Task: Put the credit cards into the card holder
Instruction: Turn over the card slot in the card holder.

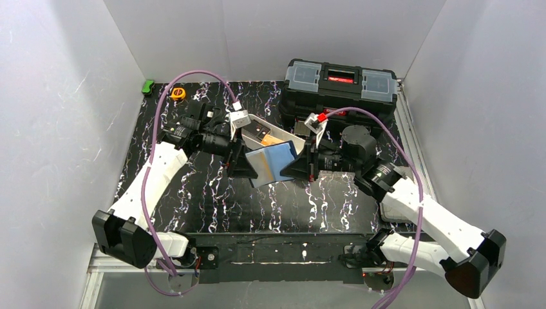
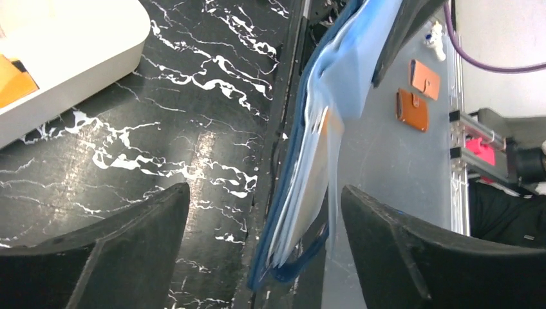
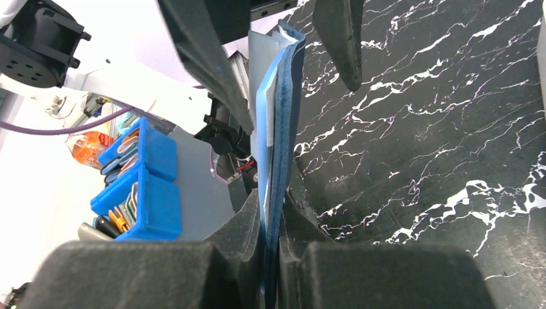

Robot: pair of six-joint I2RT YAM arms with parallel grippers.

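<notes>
The card holder (image 1: 273, 162) is held open above the table, its light blue inside facing up. My right gripper (image 1: 297, 168) is shut on its right edge; in the right wrist view the jaws (image 3: 273, 206) pinch the navy cover (image 3: 278, 129) edge-on. My left gripper (image 1: 246, 167) is open, and its fingers straddle the holder's left edge (image 2: 309, 174) without touching it. An orange-yellow credit card (image 1: 273, 140) and a dark card (image 1: 259, 133) lie in the white tray (image 1: 291, 134) behind the holder. The orange card also shows in the left wrist view (image 2: 13, 80).
A big black toolbox (image 1: 340, 87) stands at the back right, just behind the tray. A yellow tape measure (image 1: 178, 93) and a small green object (image 1: 148, 87) lie at the back left. The white tray's corner (image 2: 71, 58) is close to my left gripper.
</notes>
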